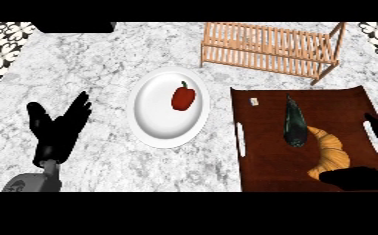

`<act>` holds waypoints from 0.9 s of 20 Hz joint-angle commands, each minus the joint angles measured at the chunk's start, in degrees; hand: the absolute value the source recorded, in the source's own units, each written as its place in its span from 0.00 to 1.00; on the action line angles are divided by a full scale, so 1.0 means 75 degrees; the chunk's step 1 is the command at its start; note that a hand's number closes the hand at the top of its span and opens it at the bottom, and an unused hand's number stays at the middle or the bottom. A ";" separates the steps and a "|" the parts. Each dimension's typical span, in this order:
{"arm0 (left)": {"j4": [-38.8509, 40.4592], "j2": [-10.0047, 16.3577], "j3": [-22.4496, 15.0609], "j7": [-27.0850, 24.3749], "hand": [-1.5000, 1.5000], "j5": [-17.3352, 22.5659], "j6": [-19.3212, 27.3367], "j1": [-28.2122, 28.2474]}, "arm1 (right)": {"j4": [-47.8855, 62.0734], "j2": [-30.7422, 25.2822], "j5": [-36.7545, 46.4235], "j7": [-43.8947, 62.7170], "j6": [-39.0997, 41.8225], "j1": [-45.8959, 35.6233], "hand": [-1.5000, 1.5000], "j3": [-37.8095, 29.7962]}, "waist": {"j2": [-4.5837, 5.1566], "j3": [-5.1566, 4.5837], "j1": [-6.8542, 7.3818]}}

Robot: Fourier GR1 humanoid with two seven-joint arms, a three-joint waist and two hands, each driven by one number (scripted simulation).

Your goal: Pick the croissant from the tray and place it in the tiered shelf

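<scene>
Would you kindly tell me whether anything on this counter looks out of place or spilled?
Nothing stands out. The red pepper lies on the white plate, the croissant lies on the tray beside a dark pointed object, and the tiered shelf stands upright. Nothing looks spilled or broken.

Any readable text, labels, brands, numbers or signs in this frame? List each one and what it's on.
Readable text: none.
Possible label: small pale square on the dark brown wooden tray, too small to tell whether it carries print.
No marks visible on the round white plate, slatted light wooden tiered shelf, golden croissant or grey-white marble counter.
</scene>
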 commanded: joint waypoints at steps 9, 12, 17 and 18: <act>0.0278 -0.0271 0.0084 0.0237 0.50 -0.0344 0.0002 0.0016 | 0.0842 0.0933 0.1394 0.0776 0.0261 -0.0450 0.00 0.0279 | 0.0054 -0.0059 -0.0036; 0.0313 -0.0345 0.0152 0.0022 0.50 -0.0257 -0.0255 0.0229 | 0.1991 0.1160 0.1540 -0.0422 -0.0021 -0.0384 0.00 0.0068 | 0.0066 -0.0054 -0.0009; 0.0793 -0.0392 0.0430 0.0214 0.50 -0.0387 -0.0219 -0.0388 | 0.2021 0.1540 0.1871 -0.0355 0.0107 -0.0790 0.00 -0.0037 | 0.0064 -0.0058 -0.0050; 0.0280 -0.0561 0.0144 -0.0096 0.50 -0.0516 -0.0339 0.0281 | 0.2569 0.1485 0.1590 -0.0885 0.0233 -0.0889 0.00 -0.0356 | 0.0059 -0.0055 -0.0013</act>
